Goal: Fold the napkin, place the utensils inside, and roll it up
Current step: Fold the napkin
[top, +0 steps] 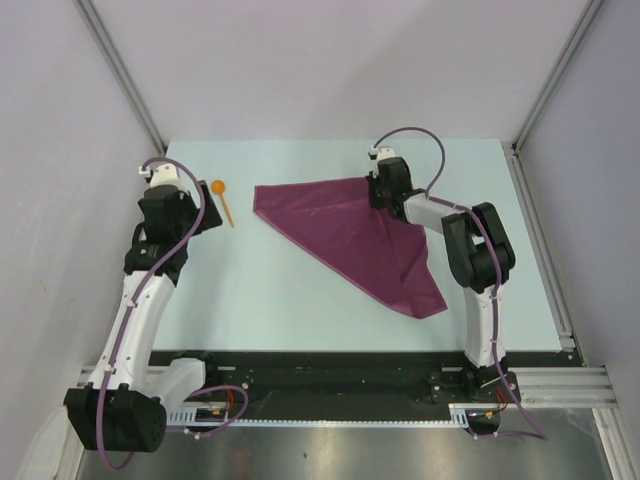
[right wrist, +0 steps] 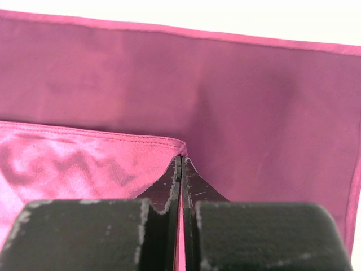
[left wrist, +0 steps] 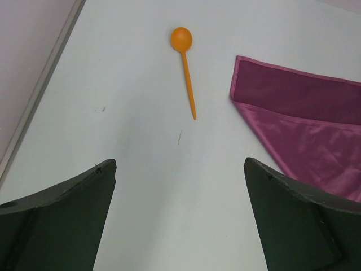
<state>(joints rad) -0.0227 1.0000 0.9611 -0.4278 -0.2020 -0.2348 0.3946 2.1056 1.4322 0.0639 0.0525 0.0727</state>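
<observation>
There is one napkin (top: 345, 235), one orange spoon (top: 224, 201) and two arms, each with one hand. No other utensil is visible.

The napkin lies on the pale blue desk (top: 290, 300), from the middle toward the right. It is doubled over into a rough triangle, with one corner far left, one far right and one near right. In the right wrist view a shinier upper layer lies over a darker lower one.

The right hand (right wrist: 180, 161) is at the far right corner. Its fingers are pressed together, with the corner of the upper layer pinched between them. From above, the right arm (top: 470, 250) covers that corner and part of the napkin's right edge.

The spoon lies flat to the left of the napkin and apart from it, bowl at the far end.

The left hand (left wrist: 179, 162) is spread wide and holds nothing. It is on the near side of the spoon and touches neither spoon nor napkin.

Grey walls and metal rails (top: 540, 250) border the desk, and purple cables (top: 125, 320) run along both arms.
</observation>
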